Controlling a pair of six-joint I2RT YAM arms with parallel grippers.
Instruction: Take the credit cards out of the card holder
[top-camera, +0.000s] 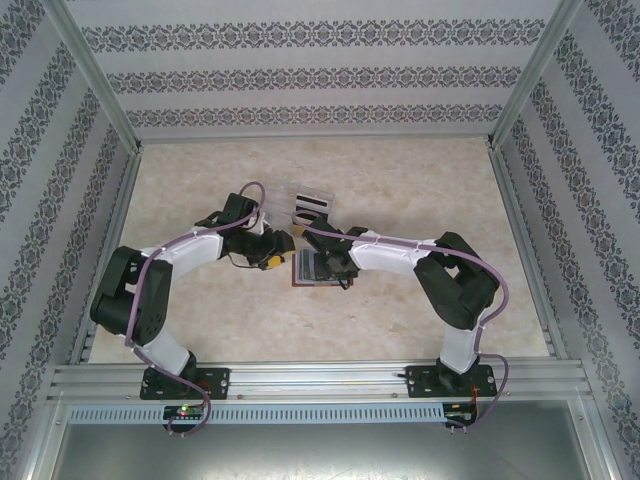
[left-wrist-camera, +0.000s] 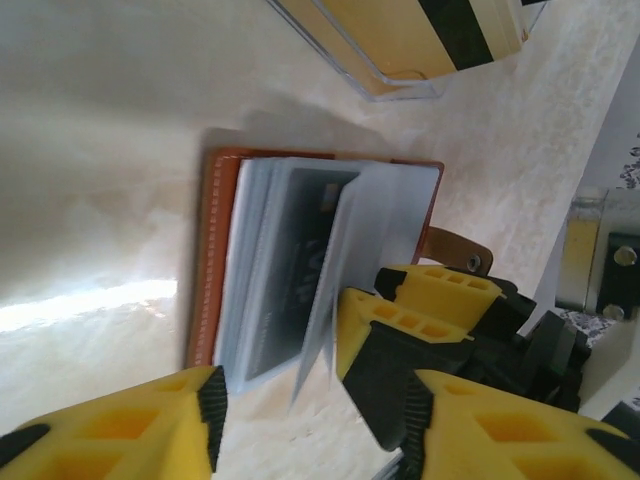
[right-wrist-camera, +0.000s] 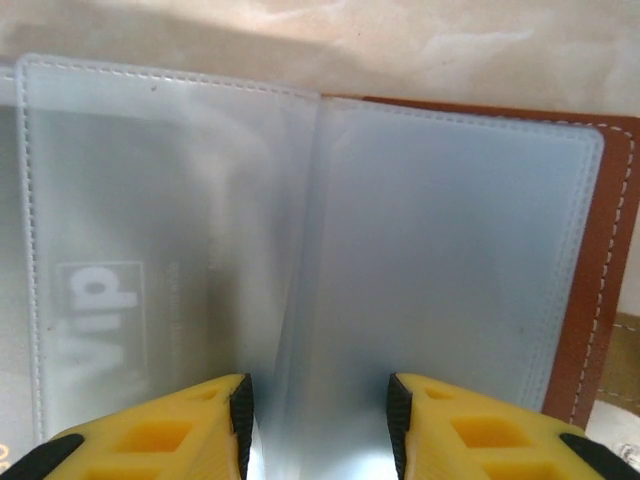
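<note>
- Your two arms met at mid-table over one brown leather card holder (top-camera: 305, 270), which lay open and flat on the pale marbled tabletop (top-camera: 420, 180).
- One clear plastic tray (top-camera: 312, 203) sat just beyond the holder. It held cream cards with black magnetic stripes (left-wrist-camera: 440, 25); how many, you could not tell.
- Your left gripper (left-wrist-camera: 313, 400) hovered at the holder's left edge. Its two yellow fingers (left-wrist-camera: 110, 435) stood well apart, and one upright sleeve edge rose loose between them, touched by neither pad. It held nothing.
- Your right gripper (right-wrist-camera: 318, 415) came in from the opposite side, close over the sleeves. Its two yellow fingers (right-wrist-camera: 160, 440) stood partly open astride the fold where two clear plastic sleeves (right-wrist-camera: 450, 270) met. A gap showed at each black pad, so nothing was pinched.
- In the left wrist view, the right gripper (left-wrist-camera: 415, 310) was low beside the holder's one brown snap strap (left-wrist-camera: 455, 250).
- One grey card (left-wrist-camera: 300, 260) showed inside a fanned sleeve in the left wrist view.
- One card with pale printed lettering (right-wrist-camera: 100, 310) showed through the sleeve on the left of the right wrist view.
- The cards you could see in the holder remained tucked in their sleeves.
</note>
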